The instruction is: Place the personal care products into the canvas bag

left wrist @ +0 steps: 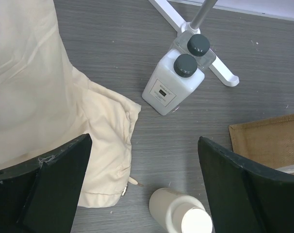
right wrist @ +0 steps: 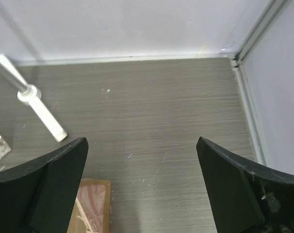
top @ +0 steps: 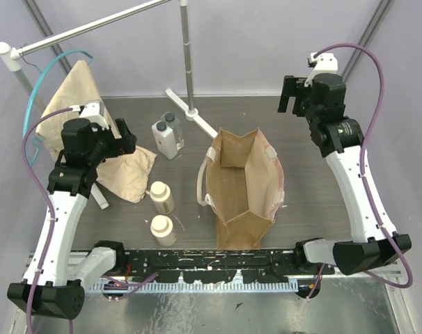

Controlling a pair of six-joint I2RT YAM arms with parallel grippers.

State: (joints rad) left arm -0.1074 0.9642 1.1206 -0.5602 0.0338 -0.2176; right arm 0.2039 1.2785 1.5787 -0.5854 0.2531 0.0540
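One white and one clear rectangular bottle with dark caps stand together at the back, left of the canvas bag. The bag stands upright with its mouth open. Two cream cylindrical bottles stand nearer: one and one. My left gripper is open and empty above the table. Its wrist view shows the rectangular bottles ahead, one cream bottle below between the fingers, and a bag corner at right. My right gripper is open and empty, high at the back right; in its wrist view it hangs over bare table, with a bag corner at lower left.
A pale beige cloth garment hangs from a rail and pools on the table at left, also in the left wrist view. A metal stand pole with white feet rises behind the bottles. Walls close the back and sides.
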